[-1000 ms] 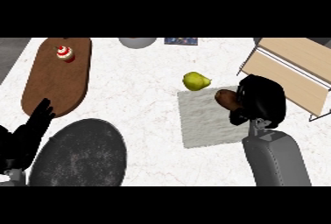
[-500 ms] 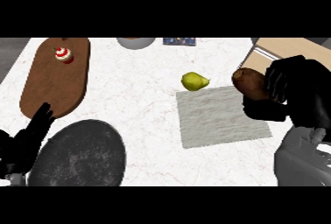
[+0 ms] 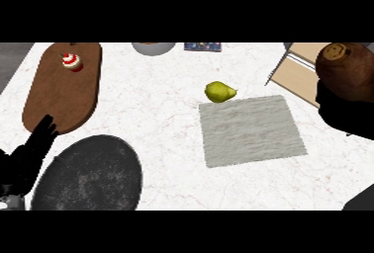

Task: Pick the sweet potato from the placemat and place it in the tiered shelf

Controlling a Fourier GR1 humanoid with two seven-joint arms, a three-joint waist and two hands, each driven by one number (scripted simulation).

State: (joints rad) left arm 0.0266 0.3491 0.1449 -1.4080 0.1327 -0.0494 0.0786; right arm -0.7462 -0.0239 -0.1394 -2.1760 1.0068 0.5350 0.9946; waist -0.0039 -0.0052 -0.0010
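Observation:
The brown sweet potato (image 3: 345, 64) is held high at the right edge of the head view, close to the camera, with my right hand (image 3: 349, 112) curled under it. It hovers over the wooden tiered shelf (image 3: 298, 74), most of which it hides. The grey placemat (image 3: 251, 130) lies bare on the white counter, left of the hand. My left hand (image 3: 29, 153) rests open at the lower left, fingers up.
A yellow-green pear (image 3: 220, 91) sits just beyond the placemat's far edge. A dark round plate (image 3: 91, 175) lies at the lower left. A wooden board (image 3: 62, 86) carries a small red-and-white cake (image 3: 70, 61). A grey bowl (image 3: 153, 48) stands at the back.
My right hand lifted the sweet potato off the placemat and carried it up and to the right, over the shelf. The left hand stayed still.

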